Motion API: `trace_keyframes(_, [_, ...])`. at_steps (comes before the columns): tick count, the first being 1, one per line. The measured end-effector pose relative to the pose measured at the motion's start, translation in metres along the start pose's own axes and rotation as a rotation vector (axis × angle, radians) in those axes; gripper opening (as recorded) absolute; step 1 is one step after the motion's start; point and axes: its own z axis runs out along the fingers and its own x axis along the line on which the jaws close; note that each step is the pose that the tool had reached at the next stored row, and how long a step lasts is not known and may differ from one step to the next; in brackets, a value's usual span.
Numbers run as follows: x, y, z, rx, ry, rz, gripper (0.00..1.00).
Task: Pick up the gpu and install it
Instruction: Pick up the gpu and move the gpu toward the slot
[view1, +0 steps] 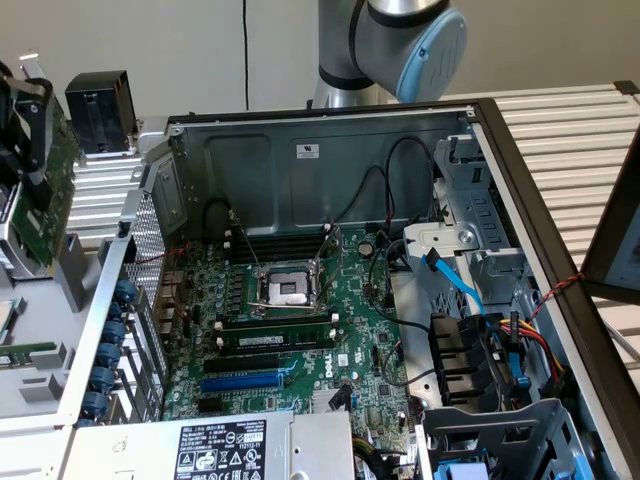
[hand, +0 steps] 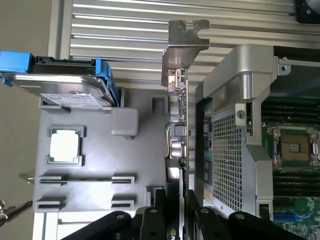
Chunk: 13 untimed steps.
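Gpu (hand: 178, 120) seen edge-on, clamped between the two black fingers of the tool (hand: 176, 217), closed firmly on the card's flat sides. Metal end bracket (hand: 186, 42) at the end of the card farthest from the fingers. Held outside the computer case (view1: 300, 170), just beside its perforated wall and apart from the slots inside. On the card's side away from the case, a grey parts tray (hand: 100, 165) carrying a square processor chip (hand: 65, 145) and a hard drive (hand: 60, 90) in blue rails. Ribbed metal desk (hand: 125, 30) showing past the tray. Inside the case, a green motherboard (view1: 370, 330) lying flat, with an open processor socket (view1: 285, 290), one long memory stick (view1: 275, 340) seated just beside the socket, and a blue expansion slot (view1: 245, 380) nearer the power supply (view1: 225, 445). Robot arm (view1: 400, 40) rising behind the case's far wall.
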Motion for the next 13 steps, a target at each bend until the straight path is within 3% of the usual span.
trace_keyframes(3, [-0.008,-0.0045,-0.0135,0.0,0.0037,0.0,0.27])
trace_keyframes(7, [-0.018,-0.0073,-0.0304,0.0,0.0136,0.002,0.27])
trace_keyframes(9, [-0.022,-0.0081,-0.0356,-0.0009,0.0219,0.003,0.27])
trace_keyframes(13, [-0.029,-0.009,-0.0411,-0.0044,0.0449,0.007,0.27])
